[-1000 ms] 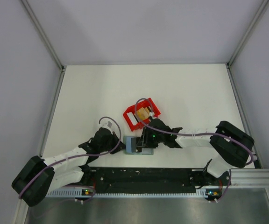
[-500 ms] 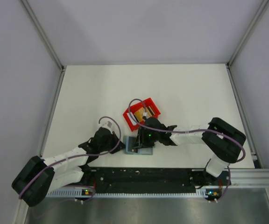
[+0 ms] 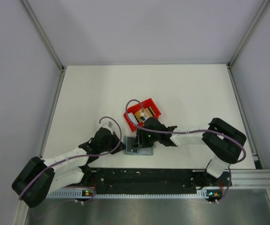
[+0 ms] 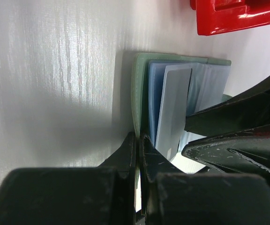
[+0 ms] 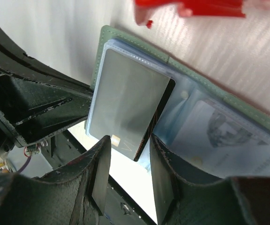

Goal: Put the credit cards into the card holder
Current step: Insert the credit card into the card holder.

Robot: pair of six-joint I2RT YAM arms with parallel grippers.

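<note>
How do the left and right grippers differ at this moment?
The left gripper is shut, pinching the card holder's green edge; the right gripper has jaws apart with a grey card's corner between them, grip unclear. The left sits at the holder's side; the right reaches over its open blue inside. Both are black and at the holder.

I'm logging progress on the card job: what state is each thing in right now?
card holder: lying open, blue sleeves up, one edge pinched.
left gripper: shut on the card holder's edge.
right gripper: part open, a credit card's edge between its jaws.
credit card: against the holder's sleeves, not fully in.
red bin: upright, holding other cards.
</note>
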